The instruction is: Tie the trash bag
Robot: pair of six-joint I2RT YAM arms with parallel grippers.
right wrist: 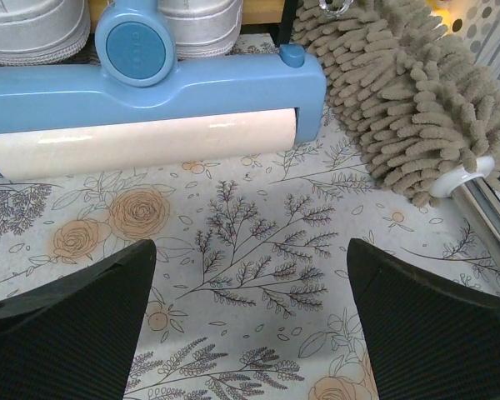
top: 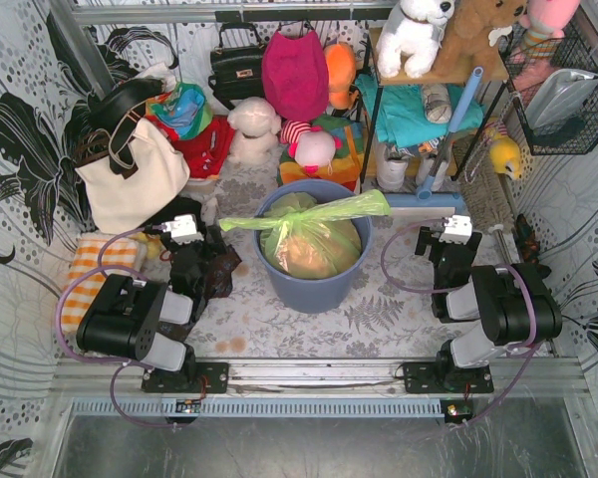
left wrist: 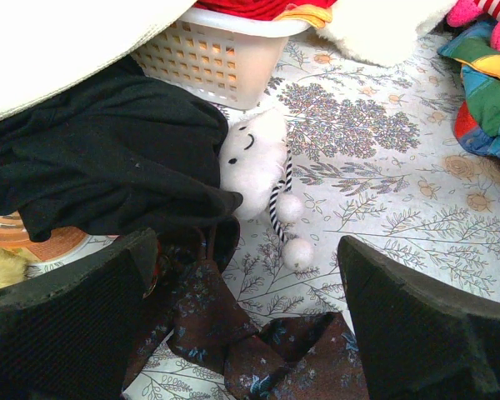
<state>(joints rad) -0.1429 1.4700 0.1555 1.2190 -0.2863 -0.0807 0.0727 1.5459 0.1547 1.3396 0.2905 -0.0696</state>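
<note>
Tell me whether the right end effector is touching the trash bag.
Apart. The top view shows bare tablecloth between the right end effector and the trash bag in its bin; the right wrist view shows no bag.

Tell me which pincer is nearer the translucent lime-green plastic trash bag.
Left, narrowly. The left pincer sits just left of the trash bag, by its stretched-out end; the right pincer sits further off to its right. Both are open.

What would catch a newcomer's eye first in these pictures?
The lime-green trash bag, sitting in the blue-grey bin in the middle. Behind it, a jumble of plush toys and a magenta bag; the left gripper and right gripper stand open either side.
</note>
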